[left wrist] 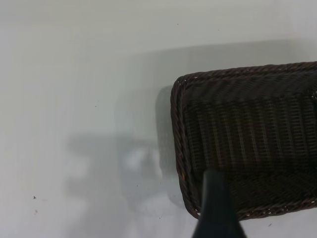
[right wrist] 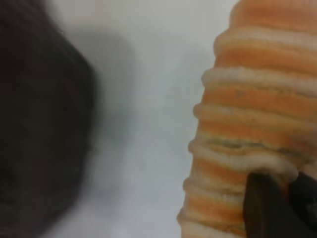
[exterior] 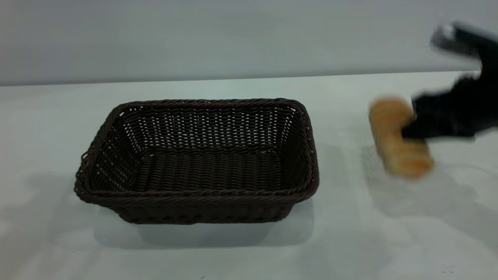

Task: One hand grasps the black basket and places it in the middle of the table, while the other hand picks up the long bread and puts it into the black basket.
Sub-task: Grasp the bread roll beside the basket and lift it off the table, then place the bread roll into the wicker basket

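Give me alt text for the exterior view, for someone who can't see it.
The right gripper holds the long bread above the table, to the right of the black basket. The basket sits empty near the middle of the table, and the left arm is out of view.

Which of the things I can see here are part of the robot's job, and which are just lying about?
Part of the job:
- black basket, in the middle of the table, nothing inside it
- long bread, held off the table by the right gripper, right of the basket
- left gripper, over the basket's end

Just lying about:
- nothing visible; only tiny dark specks on the tabletop
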Motion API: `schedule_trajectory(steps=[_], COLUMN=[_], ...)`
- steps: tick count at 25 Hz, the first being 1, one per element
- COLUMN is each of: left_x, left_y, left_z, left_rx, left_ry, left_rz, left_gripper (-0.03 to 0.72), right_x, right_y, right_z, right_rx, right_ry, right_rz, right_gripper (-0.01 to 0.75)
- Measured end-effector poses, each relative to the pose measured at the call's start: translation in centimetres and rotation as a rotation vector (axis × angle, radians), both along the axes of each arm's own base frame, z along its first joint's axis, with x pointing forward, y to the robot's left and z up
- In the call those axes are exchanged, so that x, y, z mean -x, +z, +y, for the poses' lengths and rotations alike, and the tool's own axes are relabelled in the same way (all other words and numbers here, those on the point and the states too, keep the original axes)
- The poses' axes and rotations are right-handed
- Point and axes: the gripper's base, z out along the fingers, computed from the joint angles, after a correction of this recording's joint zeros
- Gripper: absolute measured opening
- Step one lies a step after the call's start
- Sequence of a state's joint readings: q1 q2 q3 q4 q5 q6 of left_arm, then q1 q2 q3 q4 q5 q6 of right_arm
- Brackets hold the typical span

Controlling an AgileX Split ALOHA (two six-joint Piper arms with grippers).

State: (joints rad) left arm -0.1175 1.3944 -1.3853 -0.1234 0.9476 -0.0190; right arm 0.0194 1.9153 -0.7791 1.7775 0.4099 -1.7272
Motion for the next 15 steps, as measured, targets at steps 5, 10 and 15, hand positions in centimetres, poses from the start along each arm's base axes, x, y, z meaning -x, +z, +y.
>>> schedule_trajectory(steps=[5,10,15], left_x=[0.0,0.0,0.2], left_y=[0.0,0.0,-0.1], left_z=[0.0,0.0,0.0], left_rx=[-0.001,-0.001,-0.005], left_ry=[-0.002,-0.002,-0.005], left_rz=[0.0,0.003,0.03], left_gripper=[0.559,0.559,0.559], right_x=[0.3,0.9,0.5], right_y=[4.2,5.5,4.4], right_z=[6.6,14.8,18.2], right_rx=[-0.056,-0.052,-0.044], right_ry=[0.189,0.381,0.444], right_rz=[-0.117,-0.174,-0.173], right_gripper=[0.031,0.035,0.145])
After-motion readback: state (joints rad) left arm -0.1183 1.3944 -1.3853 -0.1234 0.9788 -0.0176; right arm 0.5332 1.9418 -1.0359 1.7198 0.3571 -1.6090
